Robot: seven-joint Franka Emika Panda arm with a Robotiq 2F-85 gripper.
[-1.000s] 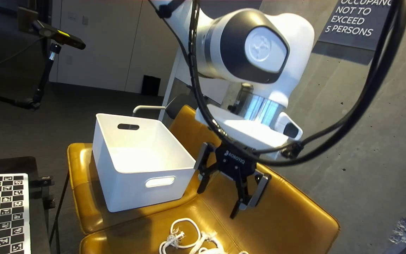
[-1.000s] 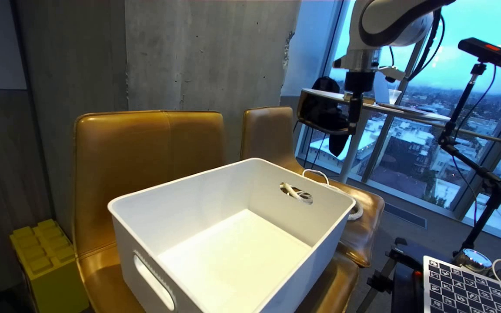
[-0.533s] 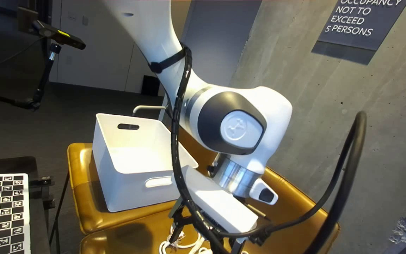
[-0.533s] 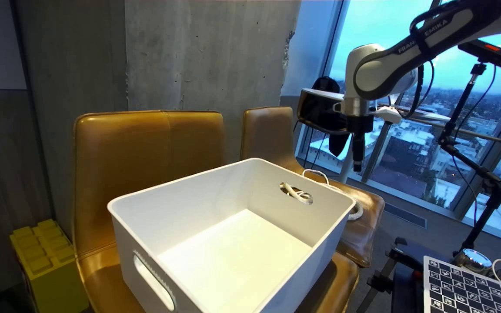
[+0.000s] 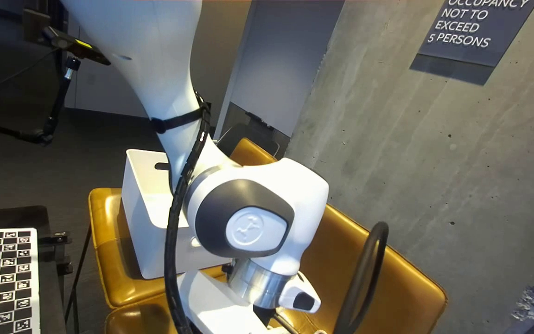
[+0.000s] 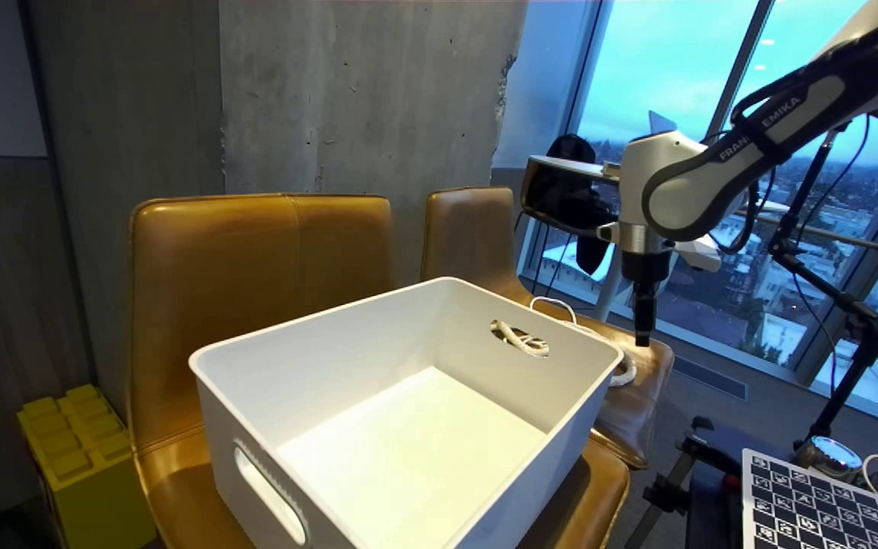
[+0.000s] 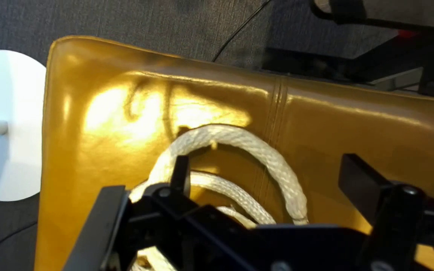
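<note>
The concrete wall is as it was. The arm differs most: a second ago it was raised high, and now it has come well down. In an exterior view it covers much of the bin, which was almost fully in sight there before.

Two chairs stand in the same places: the near chair, which carries the bin, and the far chair beside it. The bin has not shifted in either exterior view. The yellow block by the near chair is unmoved too, and so is the checkered board.

The pincer has dropped from high over the far chair to just above its seat; in an exterior view where it showed in full a second ago, it is now all but out of sight. The wrist view shows its fingers spread wide.

The rope lies looped on the far chair, next to the bin, unmoved as far as it shows. In the wrist view a finger overlaps it; whether they touch cannot be told.
</note>
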